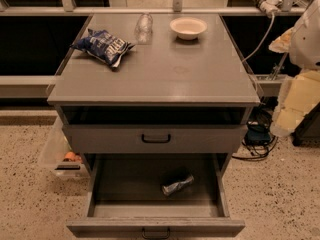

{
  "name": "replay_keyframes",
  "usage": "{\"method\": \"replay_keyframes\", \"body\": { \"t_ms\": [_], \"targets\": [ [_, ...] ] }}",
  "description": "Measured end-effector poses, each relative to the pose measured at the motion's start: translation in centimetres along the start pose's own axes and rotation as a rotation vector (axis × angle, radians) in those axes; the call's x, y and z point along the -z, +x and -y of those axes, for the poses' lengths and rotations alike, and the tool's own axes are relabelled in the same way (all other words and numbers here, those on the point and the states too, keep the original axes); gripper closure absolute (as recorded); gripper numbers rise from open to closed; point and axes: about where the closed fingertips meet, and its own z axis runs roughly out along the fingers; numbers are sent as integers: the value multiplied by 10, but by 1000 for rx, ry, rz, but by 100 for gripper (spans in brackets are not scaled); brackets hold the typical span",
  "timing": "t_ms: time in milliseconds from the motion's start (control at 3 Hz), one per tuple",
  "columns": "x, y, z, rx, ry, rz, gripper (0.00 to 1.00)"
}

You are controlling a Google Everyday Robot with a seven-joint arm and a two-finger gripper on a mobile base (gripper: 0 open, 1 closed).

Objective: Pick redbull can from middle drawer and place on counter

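Note:
The redbull can point(177, 183) lies on its side on the dark floor of the open middle drawer point(156, 225), right of the drawer's center. The drawer is pulled out toward me, with its black handle at the bottom edge. The counter point(160, 74) is the broad grey top of the cabinet above it. My gripper point(292, 109) is a pale, blurred shape at the right edge, beside the cabinet's right side at counter height. It is far from the can and holds nothing that I can see.
On the counter are a blue-and-white snack bag point(104, 45), a clear plastic bottle point(143, 26) and a white bowl point(188, 27). A shut drawer point(156, 138) sits above the open one. Cables point(255, 134) lie on the floor at right. A clear bin point(62, 156) stands at left.

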Motion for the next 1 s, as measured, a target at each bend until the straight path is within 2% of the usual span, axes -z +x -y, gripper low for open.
{"method": "replay_keyframes", "body": {
  "t_ms": [667,1000],
  "targets": [
    [-4,6,-5,-19,19,19,0],
    [-28,20,-32,-47,20,101,0]
  ]
}}
